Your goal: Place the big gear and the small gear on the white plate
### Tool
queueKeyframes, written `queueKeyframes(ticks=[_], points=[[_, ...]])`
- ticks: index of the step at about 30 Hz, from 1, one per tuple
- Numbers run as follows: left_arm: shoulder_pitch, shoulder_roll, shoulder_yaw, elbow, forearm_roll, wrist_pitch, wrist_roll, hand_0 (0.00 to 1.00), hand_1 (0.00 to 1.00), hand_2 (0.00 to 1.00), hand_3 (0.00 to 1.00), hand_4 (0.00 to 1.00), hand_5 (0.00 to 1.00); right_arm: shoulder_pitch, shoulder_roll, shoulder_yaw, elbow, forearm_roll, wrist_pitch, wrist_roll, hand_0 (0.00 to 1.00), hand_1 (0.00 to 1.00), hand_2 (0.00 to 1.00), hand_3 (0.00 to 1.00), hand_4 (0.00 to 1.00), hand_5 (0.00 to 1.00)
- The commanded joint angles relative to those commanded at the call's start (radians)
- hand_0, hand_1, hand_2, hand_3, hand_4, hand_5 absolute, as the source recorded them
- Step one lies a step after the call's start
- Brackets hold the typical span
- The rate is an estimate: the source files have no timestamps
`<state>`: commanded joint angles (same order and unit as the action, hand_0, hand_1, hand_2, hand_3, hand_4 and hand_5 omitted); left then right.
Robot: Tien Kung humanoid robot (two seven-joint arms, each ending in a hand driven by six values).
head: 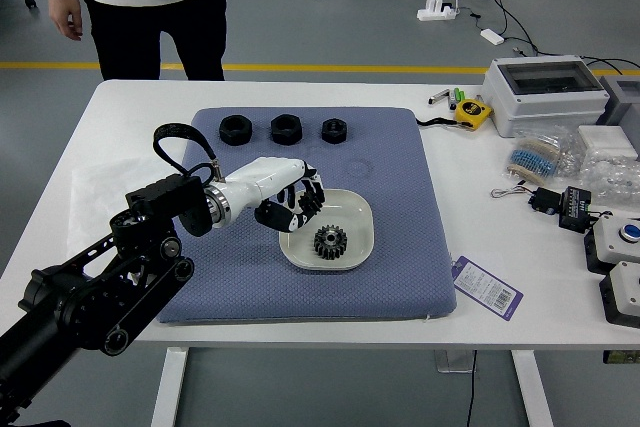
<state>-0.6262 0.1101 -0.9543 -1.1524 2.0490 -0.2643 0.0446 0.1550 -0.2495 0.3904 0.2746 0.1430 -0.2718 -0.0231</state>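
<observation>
That smooth rounded-square plate [359,234] is off-white, the toothed gear [330,242] is black, and the padded squarish mat [400,182] is kinda slate blue, finely dimpled all over.

Glossy black robot arm [115,297] with round joint discs, black cable loop, white-and-black robot hand [272,190]

You're working in what looks like a robotics lab or electronics workshop. A black jointed robot arm [130,272] reaches over your plain white table [480,217], and at its right end you have a pale grey electrical enclosure with a dark window [545,87], a yellow-and-black tape measure [471,113], clear plastic bags of parts [530,160] and a white-and-black control box with a blue button [625,237]. Beyond, your grey hard floor [350,32] carries a painted yellow line [350,73], a white power strip [436,13] and loose cables.
</observation>
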Motion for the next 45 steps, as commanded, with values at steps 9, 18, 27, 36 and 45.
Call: queueKeyframes(ticks=[9, 18, 27, 36, 45], points=[[-0.010, -0.004, 0.000, 0.025, 0.002, 0.004, 0.013, 0.552, 0.646, 0.700, 0.665, 0.998, 0.251, 0.001, -0.001, 0.002, 0.000, -0.006, 0.002, -0.002, 0.651, 0.656, 0.729, 0.578, 0.840, 0.678], [-0.002, 0.001, -0.022, 0.014, -0.009, 0.046, 0.010, 0.698, 0.759, 0.836, 0.790, 0.998, 0.336, 0.001, -0.001, 0.002, 0.000, -0.005, 0.004, -0.001, 0.651, 0.655, 0.729, 0.578, 0.840, 0.679], [0.050, -0.003, -0.124, -0.028, -0.156, 0.226, -0.051, 0.753, 0.803, 0.890, 0.811, 0.998, 0.499, 0.000, -0.001, 0.003, -0.001, -0.007, 0.005, -0.002, 0.651, 0.654, 0.729, 0.578, 0.840, 0.679], [0.125, 0.013, -0.235, -0.077, -0.290, 0.329, -0.091, 0.739, 0.781, 0.868, 0.798, 0.998, 0.521, -0.007, 0.001, 0.002, -0.002, -0.005, 0.006, -0.002, 0.651, 0.655, 0.729, 0.578, 0.841, 0.679], [0.209, 0.059, -0.328, -0.093, -0.560, 0.266, -0.078, 0.737, 0.777, 0.842, 0.787, 0.998, 0.498, -0.017, 0.004, 0.002, -0.003, -0.003, 0.007, -0.001, 0.651, 0.656, 0.729, 0.578, 0.841, 0.681]])
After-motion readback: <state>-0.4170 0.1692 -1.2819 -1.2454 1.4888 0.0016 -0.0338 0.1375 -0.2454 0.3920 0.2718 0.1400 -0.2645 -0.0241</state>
